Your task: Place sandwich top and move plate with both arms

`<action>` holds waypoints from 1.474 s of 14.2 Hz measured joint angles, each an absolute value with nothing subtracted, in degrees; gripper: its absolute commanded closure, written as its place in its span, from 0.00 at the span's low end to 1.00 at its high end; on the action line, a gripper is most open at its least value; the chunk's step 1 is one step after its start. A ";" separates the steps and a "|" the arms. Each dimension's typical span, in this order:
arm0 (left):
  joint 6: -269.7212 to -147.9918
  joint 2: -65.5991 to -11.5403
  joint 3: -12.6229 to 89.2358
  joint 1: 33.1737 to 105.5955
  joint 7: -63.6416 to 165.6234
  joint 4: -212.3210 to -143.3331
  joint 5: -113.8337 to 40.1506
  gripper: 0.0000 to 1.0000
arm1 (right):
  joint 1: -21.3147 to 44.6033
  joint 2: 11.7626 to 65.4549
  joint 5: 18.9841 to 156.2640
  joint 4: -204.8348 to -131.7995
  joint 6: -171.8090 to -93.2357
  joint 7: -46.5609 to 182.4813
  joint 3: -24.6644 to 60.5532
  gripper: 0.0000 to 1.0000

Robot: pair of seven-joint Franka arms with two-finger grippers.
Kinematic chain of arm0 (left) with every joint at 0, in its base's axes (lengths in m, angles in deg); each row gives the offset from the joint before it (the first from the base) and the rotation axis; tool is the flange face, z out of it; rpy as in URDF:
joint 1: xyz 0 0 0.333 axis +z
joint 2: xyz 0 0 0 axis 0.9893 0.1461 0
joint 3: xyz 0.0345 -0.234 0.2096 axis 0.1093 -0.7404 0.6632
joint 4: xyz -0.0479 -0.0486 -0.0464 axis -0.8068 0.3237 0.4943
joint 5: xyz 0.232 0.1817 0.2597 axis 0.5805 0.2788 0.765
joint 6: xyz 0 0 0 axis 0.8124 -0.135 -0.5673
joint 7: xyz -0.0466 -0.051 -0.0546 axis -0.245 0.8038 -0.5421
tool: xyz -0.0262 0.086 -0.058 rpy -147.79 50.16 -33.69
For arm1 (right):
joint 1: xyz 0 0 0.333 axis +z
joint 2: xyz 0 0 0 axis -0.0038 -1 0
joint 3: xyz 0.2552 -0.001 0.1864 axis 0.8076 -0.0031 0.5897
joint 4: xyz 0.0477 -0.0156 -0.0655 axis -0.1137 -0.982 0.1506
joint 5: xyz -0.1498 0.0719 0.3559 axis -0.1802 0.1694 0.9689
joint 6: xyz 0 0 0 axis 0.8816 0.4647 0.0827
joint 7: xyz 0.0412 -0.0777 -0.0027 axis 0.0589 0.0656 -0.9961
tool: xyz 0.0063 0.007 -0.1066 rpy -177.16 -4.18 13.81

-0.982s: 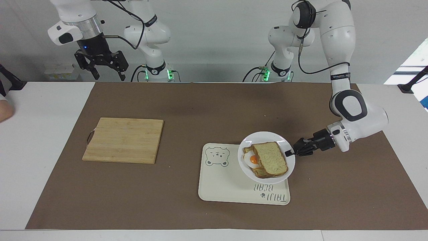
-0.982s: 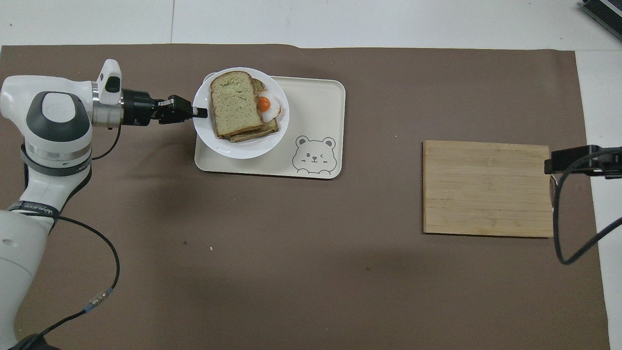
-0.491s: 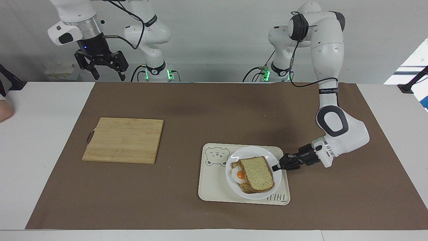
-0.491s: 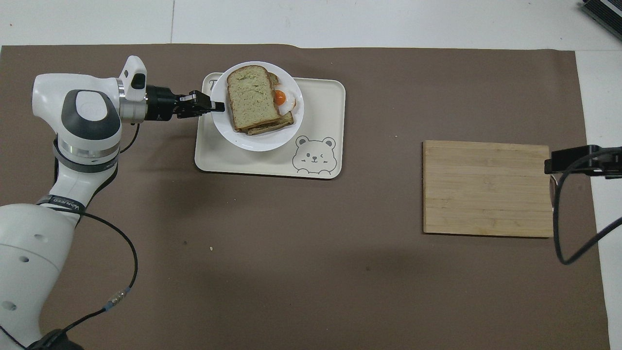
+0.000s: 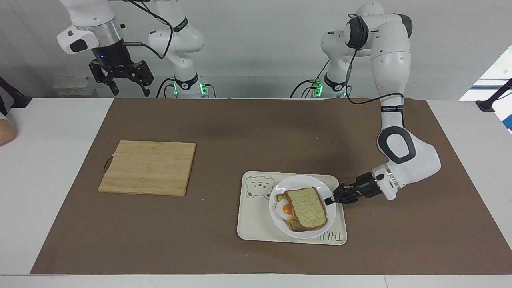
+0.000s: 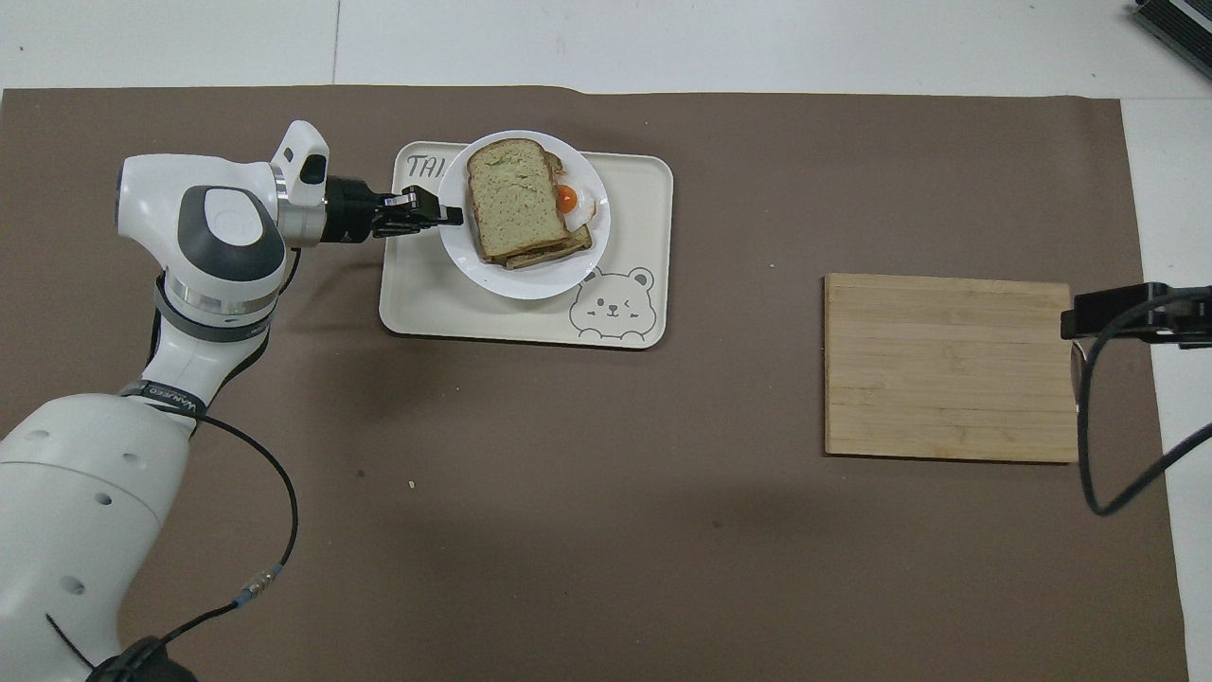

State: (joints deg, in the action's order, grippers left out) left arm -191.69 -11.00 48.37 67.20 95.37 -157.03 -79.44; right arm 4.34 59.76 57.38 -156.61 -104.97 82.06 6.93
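A brown mat [image 5: 256, 132] covers a white table before a pale grey wall. In the facing view, the plate [image 5: 316, 230] sits on the cream bear tray [image 5: 256, 224], toward the left arm's end of the table. The sandwich top [image 5: 306, 207] already lies on the stack, with the fried egg [image 5: 286, 209] peeking out beside it. The left gripper [image 5: 330, 200] comes in low from the side, its fingertips pinched together on the plate's rim. The right gripper [image 5: 127, 89] waits high above its own end of the table, fingers spread and empty. A wooden cutting board [image 5: 148, 167] lies bare, well apart from the tray.

From overhead, the left gripper [image 6: 453, 215] meets the plate [image 6: 492, 279] at its edge, and the bread [image 6: 516, 199] covers most of the slice below.

Judging by this, the topping step is done and the plate is on the tray; releasing the rim seems to be what is left
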 measured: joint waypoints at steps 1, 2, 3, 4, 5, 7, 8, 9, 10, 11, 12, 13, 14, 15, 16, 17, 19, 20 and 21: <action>-191.68 -10.98 48.36 66.89 95.23 -157.24 -79.44 1.00 | 4.34 59.76 57.38 -156.61 -104.97 82.06 6.93 0.00; -191.68 -10.98 48.32 66.48 95.05 -157.57 -79.47 1.00 | 4.34 59.76 57.38 -156.61 -104.97 82.06 6.93 0.00; -191.68 -10.99 48.33 66.07 94.95 -157.84 -79.60 1.00 | 4.34 59.76 57.38 -156.61 -104.97 82.06 6.93 0.00; -191.67 -10.99 48.33 65.73 94.78 -158.04 -79.85 0.87 | 4.34 59.76 57.38 -156.61 -104.97 82.06 6.93 0.00; -191.65 -10.99 48.36 65.53 94.53 -158.17 -79.95 0.83 | 4.34 59.76 57.38 -156.61 -104.97 82.06 6.93 0.00; -191.38 -10.98 48.77 65.52 94.32 -158.72 -79.87 0.70 | 4.34 59.76 57.38 -156.61 -104.97 82.06 6.93 0.00; -190.98 -10.98 49.15 65.57 94.33 -158.85 -79.45 0.69 | 4.34 59.76 57.38 -156.61 -104.97 82.06 6.93 0.00; -190.66 -11.08 49.44 65.63 94.34 -158.82 -78.71 0.65 | 4.34 59.76 57.38 -156.61 -104.97 82.06 6.93 0.00; -190.44 -11.48 49.67 65.64 94.34 -158.78 -77.56 0.57 | 4.34 59.76 57.38 -156.61 -104.97 82.06 6.93 0.00; -190.35 -12.19 49.86 65.65 94.33 -158.76 -76.07 0.46 | 4.34 59.76 57.38 -156.61 -104.97 82.06 6.93 0.00; -190.34 -13.12 50.04 65.65 94.23 -158.74 -74.14 0.39 | 4.34 59.76 57.38 -156.61 -104.97 82.06 6.93 0.00; -190.33 -14.14 50.20 65.65 93.71 -158.72 -71.73 0.35 | 4.34 59.76 57.38 -156.61 -104.97 82.06 6.93 0.00; -190.33 -15.34 50.35 65.64 92.82 -158.68 -68.47 0.18 | 4.34 59.76 57.38 -156.61 -104.97 82.06 6.93 0.00; -190.33 -16.46 50.44 65.64 91.79 -158.64 -65.08 0.00 | 4.34 59.76 57.38 -156.61 -104.97 82.06 6.93 0.00; -190.35 -17.62 50.48 65.64 90.82 -158.56 -61.22 0.00 | 4.34 59.76 57.38 -156.61 -104.97 82.06 6.93 0.00; -190.37 -18.98 50.54 65.64 90.05 -158.41 -56.84 0.00 | 4.34 59.76 57.38 -156.61 -104.97 82.06 6.93 0.00; -190.42 -21.52 50.94 65.63 88.49 -157.89 -48.44 0.00 | 4.34 59.76 57.38 -156.61 -104.97 82.06 6.93 0.00; -190.41 -22.73 51.31 65.63 87.36 -157.50 -44.01 0.00 | 4.34 59.76 57.37 -156.61 -104.97 82.06 6.93 0.00; -190.37 -24.09 51.64 65.63 86.19 -157.09 -38.71 0.00 | 4.34 59.76 57.38 -156.61 -104.97 82.06 6.93 0.00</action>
State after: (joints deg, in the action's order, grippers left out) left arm -190.37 -24.09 51.64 65.63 86.19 -157.09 -38.71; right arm 4.34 59.76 57.38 -156.61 -104.97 82.06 6.93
